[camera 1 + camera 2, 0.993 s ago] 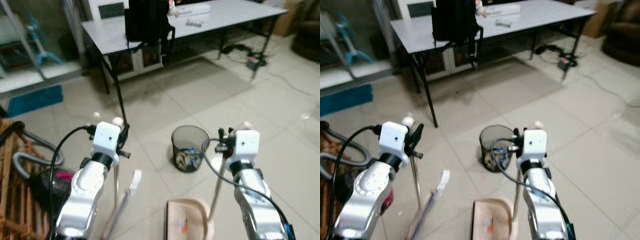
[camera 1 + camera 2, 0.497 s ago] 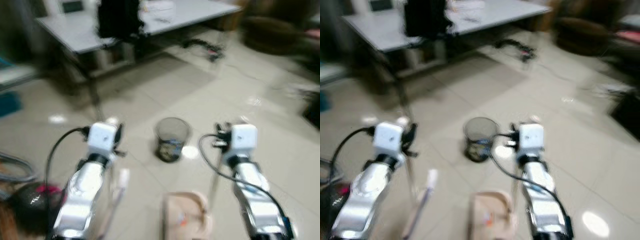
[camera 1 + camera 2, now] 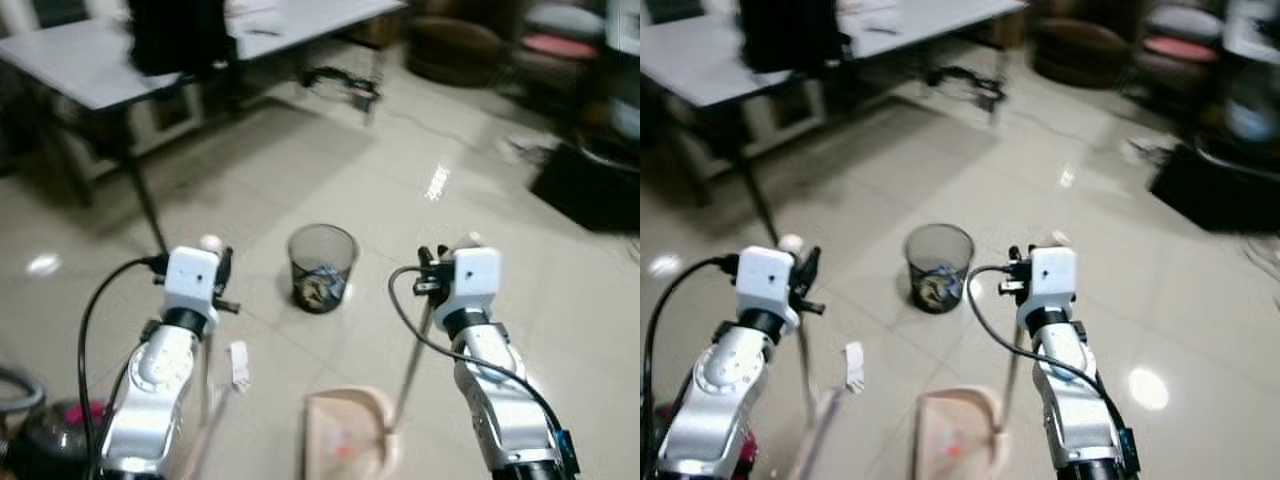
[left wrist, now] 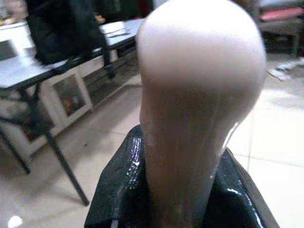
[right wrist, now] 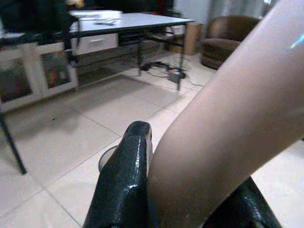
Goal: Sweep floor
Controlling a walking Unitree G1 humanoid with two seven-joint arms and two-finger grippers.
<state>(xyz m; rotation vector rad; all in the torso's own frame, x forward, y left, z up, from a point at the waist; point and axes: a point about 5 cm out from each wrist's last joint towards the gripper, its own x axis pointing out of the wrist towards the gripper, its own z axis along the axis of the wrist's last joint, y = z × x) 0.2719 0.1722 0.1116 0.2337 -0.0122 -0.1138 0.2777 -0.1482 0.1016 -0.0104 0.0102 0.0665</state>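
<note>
left gripper gripping broom handle, right gripper gripping dustpan handle

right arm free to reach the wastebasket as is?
Probably not. The right gripper is shut on the dustpan handle, so it has no free fingers. The wastebasket stands ahead on the floor, left of that arm, with bare tile between.

Tiled floor: mesh bin, dustpan, table legs

1. Glossy beige tile floor, light glare spots.
2. Grey table with black legs, far left.
3. Brown armchair, far right.
4. Cables beneath the table.
</note>
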